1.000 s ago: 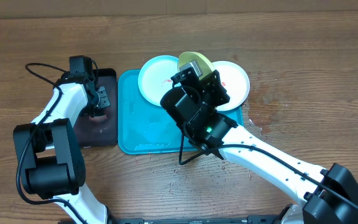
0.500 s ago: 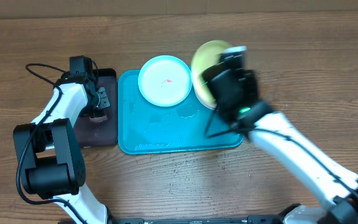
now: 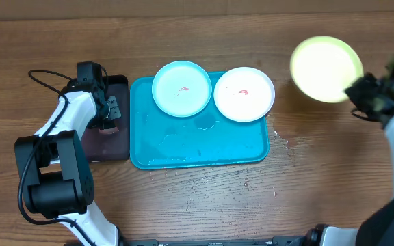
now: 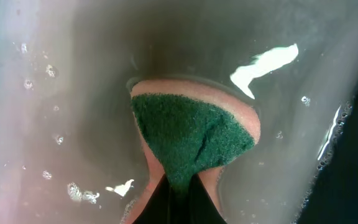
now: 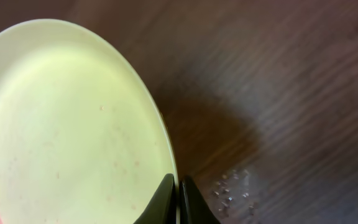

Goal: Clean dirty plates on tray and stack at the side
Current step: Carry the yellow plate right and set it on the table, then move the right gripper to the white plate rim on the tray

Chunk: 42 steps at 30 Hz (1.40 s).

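**Yellow-green plate held out beside the tray, two plates waiting**

Yellow-green plate [image 3: 325, 68] sits far to the right, well apart from the turquoise tray [image 3: 197, 152] and over bare wooden table [image 3: 183, 34]. It is probably there because the stack is meant to start at this side. The right claw [image 5: 178, 182] is clenched on the plate's rim, its two dark fingertips almost touching with only the thin edge between them. A shadow on the wood beside the plate suggests it is lifted, not yet set down. A small reddish mark shows near one edge.

On the tray's far end, the light cyan plate [image 3: 181, 89] and white plate [image 3: 243, 93] lie side by side, each with red smears, so both likely need wiping.

The left claw [image 4: 180, 190] rests over the narrow black tray [image 3: 118, 140], just left of the turquoise one. It grips a green-faced sponge [image 4: 191, 134] by its pinched-up middle, fingers drawn close, on a wet, glinting surface.
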### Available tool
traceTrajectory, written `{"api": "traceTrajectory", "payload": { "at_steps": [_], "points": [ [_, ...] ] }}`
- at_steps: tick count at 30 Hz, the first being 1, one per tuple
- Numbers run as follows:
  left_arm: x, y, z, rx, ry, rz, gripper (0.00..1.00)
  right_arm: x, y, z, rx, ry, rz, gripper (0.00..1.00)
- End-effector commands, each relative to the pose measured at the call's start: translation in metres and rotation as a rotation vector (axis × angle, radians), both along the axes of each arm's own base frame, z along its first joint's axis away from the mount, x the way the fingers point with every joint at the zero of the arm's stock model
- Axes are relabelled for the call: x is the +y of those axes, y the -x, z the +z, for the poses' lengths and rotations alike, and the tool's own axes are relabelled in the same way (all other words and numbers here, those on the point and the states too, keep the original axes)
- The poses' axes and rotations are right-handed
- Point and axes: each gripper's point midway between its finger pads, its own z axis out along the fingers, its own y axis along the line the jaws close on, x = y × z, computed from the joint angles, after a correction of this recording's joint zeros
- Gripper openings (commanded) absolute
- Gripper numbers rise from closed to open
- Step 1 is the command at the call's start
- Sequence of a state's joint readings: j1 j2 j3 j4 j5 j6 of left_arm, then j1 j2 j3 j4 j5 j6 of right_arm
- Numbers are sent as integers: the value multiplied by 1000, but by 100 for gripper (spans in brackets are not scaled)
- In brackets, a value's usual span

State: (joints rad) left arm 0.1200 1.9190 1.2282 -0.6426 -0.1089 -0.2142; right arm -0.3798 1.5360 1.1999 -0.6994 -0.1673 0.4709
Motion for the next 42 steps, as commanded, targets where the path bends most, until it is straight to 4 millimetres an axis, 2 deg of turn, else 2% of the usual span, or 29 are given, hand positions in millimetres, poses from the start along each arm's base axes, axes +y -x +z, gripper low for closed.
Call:
{"api": "traceTrajectory", "payload": {
  "at_steps": [1,7,11,25,31,33,36,37,40,42],
  "points": [
    [-1,7,3,6,12,12,4,2,4,-29,46,-151,27,4],
    [-1,8,2,8,13,12,4,-13,15,-65,172,-116,-14,4],
    [-1,7,2,7,12,12,4,-14,28,-81,261,-101,-33,4],
    [-1,7,2,7,12,12,4,15,50,-93,408,-57,73,4],
    [-1,7,3,8,11,12,4,24,60,-108,439,-59,80,4],
    [-1,8,2,8,11,12,4,24,59,-110,433,-56,80,14],
    [-1,7,3,8,11,12,4,20,52,-108,405,-40,80,18],
    [-1,7,3,8,11,12,4,19,49,-107,392,-35,78,22],
    [-1,8,2,8,11,12,4,19,36,-99,342,-40,86,45],
    [-1,8,2,8,11,12,4,29,24,-89,288,-74,150,58]
  ]
}}
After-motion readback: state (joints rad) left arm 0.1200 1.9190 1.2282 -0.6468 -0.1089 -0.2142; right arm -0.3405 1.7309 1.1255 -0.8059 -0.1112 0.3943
